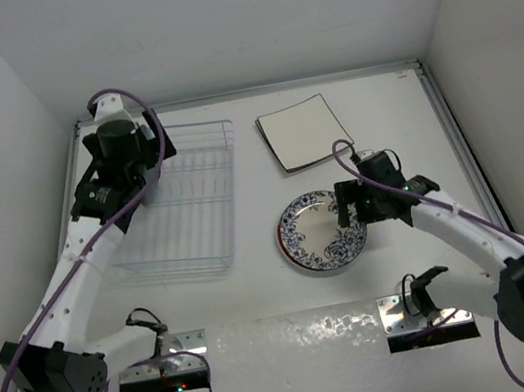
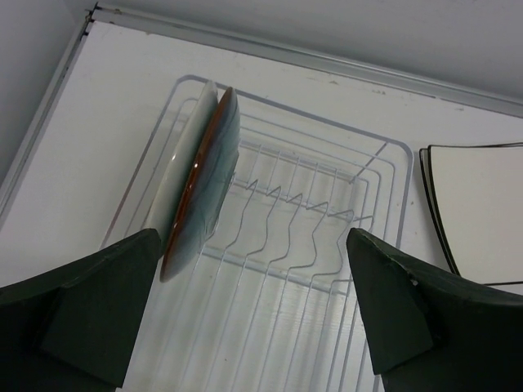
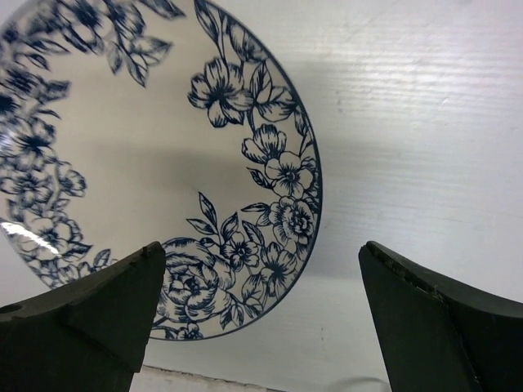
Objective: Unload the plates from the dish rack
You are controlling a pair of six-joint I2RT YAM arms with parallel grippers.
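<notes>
both my grippers are spread wide and hold nothing. my right gripper [image 3: 263, 249] hovers over the rim of the blue-patterned plate [image 3: 122, 163], which lies flat on the table [image 1: 261, 303] on top of a red-rimmed plate [image 1: 289, 255]; the square plates [image 1: 303, 131] are stacked beyond it. so most of the unloading looks done. my left gripper [image 2: 252, 237] hangs above the dish rack [image 1: 193, 208], where a red-edged plate [image 2: 200, 180] stands upright in the far left slots, maybe with a second against it; i cannot tell. that is what i have yet to lift out
</notes>
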